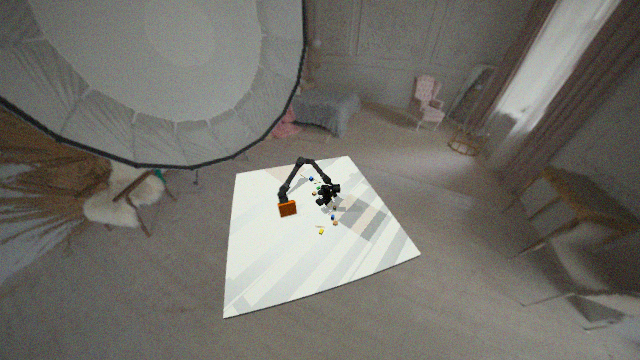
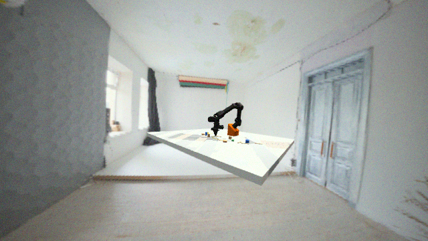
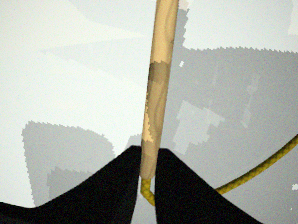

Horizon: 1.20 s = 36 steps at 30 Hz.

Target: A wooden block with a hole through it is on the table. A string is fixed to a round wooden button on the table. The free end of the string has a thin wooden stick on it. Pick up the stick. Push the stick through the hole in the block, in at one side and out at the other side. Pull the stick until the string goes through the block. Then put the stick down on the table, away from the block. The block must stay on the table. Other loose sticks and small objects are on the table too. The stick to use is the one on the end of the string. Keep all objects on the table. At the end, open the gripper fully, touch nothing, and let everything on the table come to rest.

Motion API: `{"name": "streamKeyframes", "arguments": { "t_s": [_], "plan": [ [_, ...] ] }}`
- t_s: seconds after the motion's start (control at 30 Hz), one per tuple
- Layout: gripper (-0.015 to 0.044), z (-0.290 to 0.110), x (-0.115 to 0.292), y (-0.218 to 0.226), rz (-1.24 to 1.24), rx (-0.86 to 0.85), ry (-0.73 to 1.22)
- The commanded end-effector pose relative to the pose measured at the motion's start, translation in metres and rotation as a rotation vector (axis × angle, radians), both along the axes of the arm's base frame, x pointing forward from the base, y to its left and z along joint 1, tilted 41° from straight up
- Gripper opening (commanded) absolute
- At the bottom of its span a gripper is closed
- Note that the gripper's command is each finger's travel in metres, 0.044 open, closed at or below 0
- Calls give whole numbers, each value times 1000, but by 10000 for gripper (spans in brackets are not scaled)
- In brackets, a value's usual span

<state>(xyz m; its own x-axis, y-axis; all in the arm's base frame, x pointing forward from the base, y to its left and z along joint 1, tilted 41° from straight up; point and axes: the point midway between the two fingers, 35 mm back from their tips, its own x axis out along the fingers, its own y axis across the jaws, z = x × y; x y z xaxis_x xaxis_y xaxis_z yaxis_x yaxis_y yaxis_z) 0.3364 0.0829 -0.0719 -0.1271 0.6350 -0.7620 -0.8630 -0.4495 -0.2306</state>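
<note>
In the wrist view my gripper point(image 3: 148, 156) is shut on a thin wooden stick point(image 3: 160, 70). The stick points away from the fingers over the table. A yellow string point(image 3: 266, 164) runs from the stick's held end off to the right. In the top and exterior views the gripper point(image 1: 322, 201) point(image 2: 215, 132) hangs just above the table near several small objects. The block and the round button are too small to make out among them.
The arm's orange base point(image 1: 287, 208) point(image 2: 233, 130) stands on the white table point(image 1: 280, 270) point(image 2: 247, 161). Small coloured objects lie around the gripper, among them a yellow one point(image 1: 321, 231) and a blue one point(image 1: 310, 178) point(image 2: 247, 141).
</note>
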Motion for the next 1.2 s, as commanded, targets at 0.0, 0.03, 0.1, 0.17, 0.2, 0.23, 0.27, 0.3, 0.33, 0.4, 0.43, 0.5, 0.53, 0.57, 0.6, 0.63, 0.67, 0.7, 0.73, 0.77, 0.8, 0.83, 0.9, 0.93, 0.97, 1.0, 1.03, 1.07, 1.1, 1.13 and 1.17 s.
{"name": "streamKeyframes", "arguments": {
  "t_s": [0.0, 0.03, 0.1, 0.17, 0.2, 0.23, 0.27, 0.3, 0.33, 0.4, 0.43, 0.5, 0.53, 0.57, 0.6, 0.63, 0.67, 0.7, 0.73, 0.77, 0.8, 0.83, 0.9, 0.93, 0.97, 1.0, 1.03, 1.07, 1.1, 1.13, 1.17],
  "plan": [
    [0, 4, -1, 3, -5, 3, 0],
    [0, 5, -2, 4, -5, 3, 0],
    [0, 6, -3, 6, -5, 3, 0],
    [0, 8, -4, 7, -6, 3, 0],
    [0, 9, -5, 8, -6, 3, 0],
    [0, 10, -5, 9, -6, 3, 0],
    [0, 11, -6, 10, -6, 3, 0],
    [0, 11, -6, 11, -6, 3, 0],
    [0, 12, -7, 12, -6, 3, 0],
    [0, 14, -8, 13, -6, 2, 0],
    [0, 15, -9, 14, -6, 2, 0],
    [0, 16, -10, 16, -6, 2, 0],
    [0, 17, -11, 17, -6, 2, 0],
    [0, 18, -11, 18, -6, 2, 0],
    [0, 19, -12, 18, -6, 2, 0],
    [0, 20, -12, 19, -6, 2, 0],
    [0, 21, -13, 20, -6, 3, 0],
    [0, 21, -14, 21, -6, 3, 0],
    [0, 22, -14, 22, -6, 3, 0],
    [0, 23, -15, 23, -6, 3, 0],
    [0, 24, -16, 23, -6, 3, 1],
    [0, 24, -16, 24, -6, 3, 1],
    [0, 26, -18, 26, -6, 3, 1],
    [0, 27, -18, 27, -6, 3, 1],
    [0, 28, -19, 28, -6, 3, 1],
    [0, 28, -20, 28, -6, 3, 1],
    [0, 29, -20, 29, -6, 3, 1],
    [0, 30, -21, 30, -6, 3, 1],
    [0, 31, -22, 31, -6, 3, 1],
    [0, 31, -23, 32, -6, 3, 1],
    [0, 32, -23, 32, -6, 3, 1]
  ]
}}
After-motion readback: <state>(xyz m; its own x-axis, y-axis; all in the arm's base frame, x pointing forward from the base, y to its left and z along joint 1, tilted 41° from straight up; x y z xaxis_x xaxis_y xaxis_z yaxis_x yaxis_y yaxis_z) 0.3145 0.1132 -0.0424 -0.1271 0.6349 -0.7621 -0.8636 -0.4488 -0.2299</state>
